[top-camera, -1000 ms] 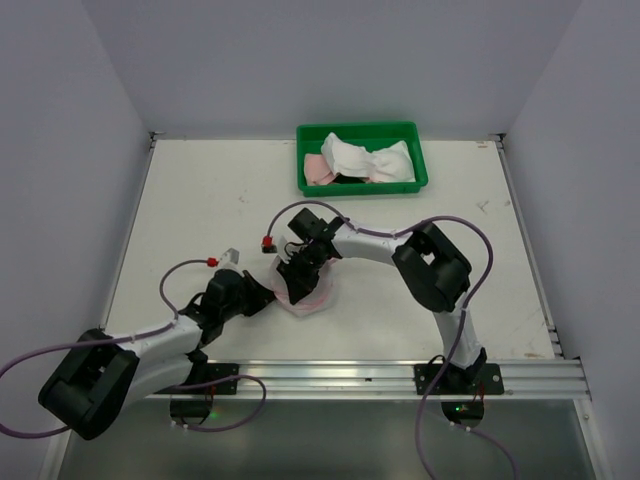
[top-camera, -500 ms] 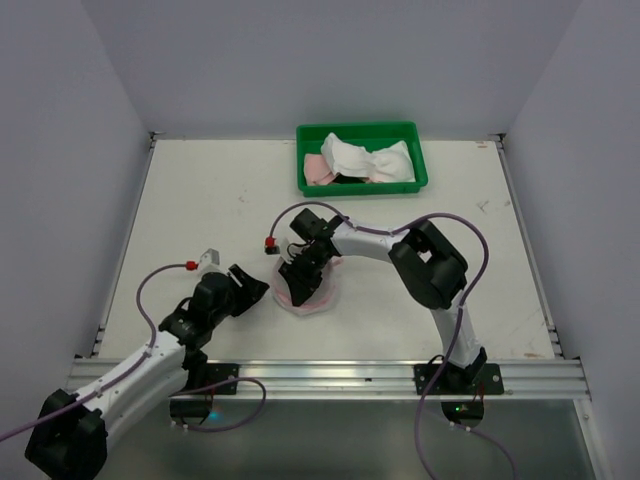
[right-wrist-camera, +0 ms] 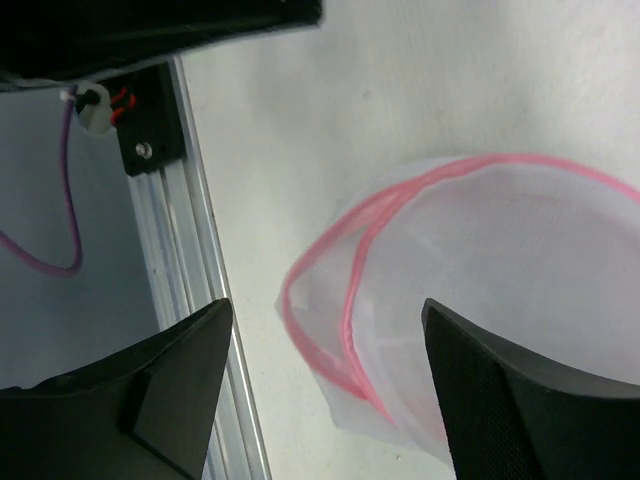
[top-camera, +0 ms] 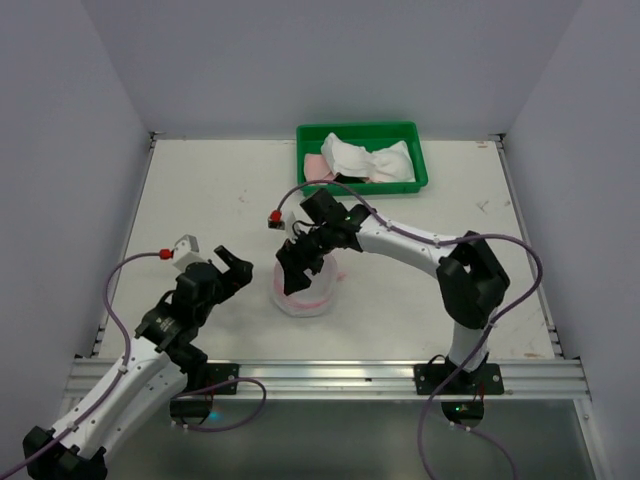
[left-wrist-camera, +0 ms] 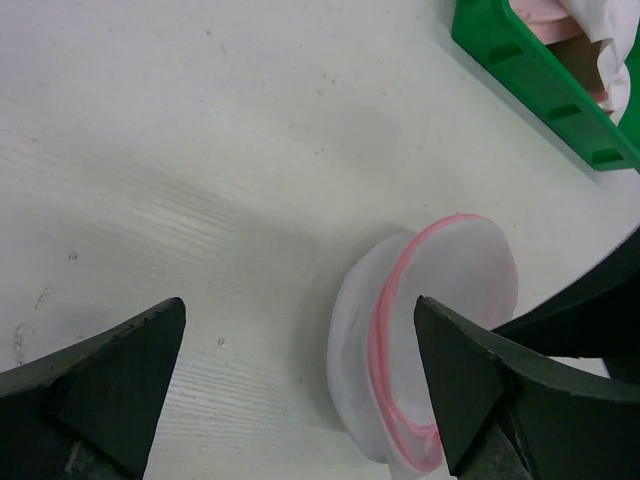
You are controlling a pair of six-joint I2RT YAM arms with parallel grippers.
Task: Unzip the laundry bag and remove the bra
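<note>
Counter: You are looking down on a white counter (top-camera: 200,200) with pale walls on three sides. Both arms reach in from the near edge.

Laundry bag: The small round laundry bag (top-camera: 308,292) of white see-through mesh lies near the middle of the counter, closer to the near edge than to the far one. It is well apart from the tray.

Zipper trim: The pink zipper trim (right-wrist-camera: 352,300) runs around the rim of the bag. In the right wrist view it shows as two pink lines that part into a narrow loop on the side facing the rail.

Bra: The bra (top-camera: 370,160), white fabric with a pale pink part at its left end, lies bunched inside the green tray (top-camera: 420,182) at the far edge of the counter.

Left claw: Your left claw (top-camera: 228,268) is spread wide and grips nothing. It is raised over bare counter just left of the bag, and in its wrist view the bag shows between the fingers, further out.

Right claw: Your right claw (top-camera: 298,264) is also parted, right over the bag. Its right finger (right-wrist-camera: 510,400) overlaps the mesh in the wrist view. You cannot tell whether it touches.

Rail: An aluminium rail (right-wrist-camera: 195,300) runs along the near edge.
</note>
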